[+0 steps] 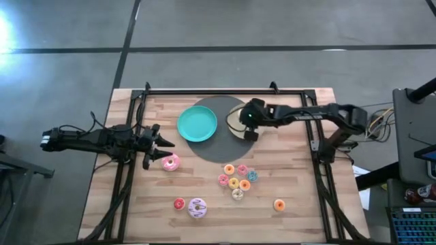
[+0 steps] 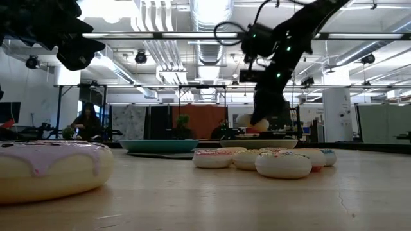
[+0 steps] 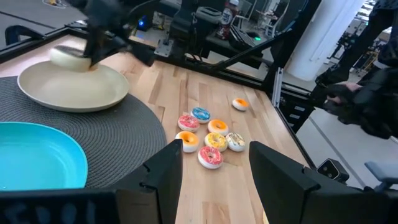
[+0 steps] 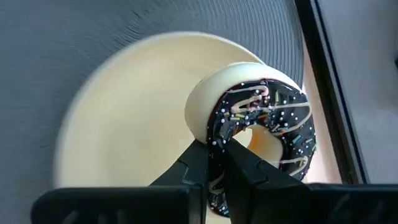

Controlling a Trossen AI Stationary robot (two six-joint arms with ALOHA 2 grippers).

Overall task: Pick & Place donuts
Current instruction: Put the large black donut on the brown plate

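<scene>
The right gripper [image 4: 216,163] pinches the rim of the chocolate-frosted toy ring donut [image 4: 258,134] just above the round beige plate [image 4: 124,118]. It is better to lower it until it touches the plate, then let go. The left gripper [image 3: 214,165] waits half-open, holding nothing.

Donuts, one in my right claw, the rest on the wood.
My right claw [image 4: 216,163] pinches the chocolate-frosted sprinkled ring donut [image 4: 261,134] tilted above the beige plate. The pink-frosted big donut [image 1: 170,162] and lilac-white one [image 1: 197,207] lie flat; tiny coloured rings [image 1: 237,179] cluster nearby.
</scene>
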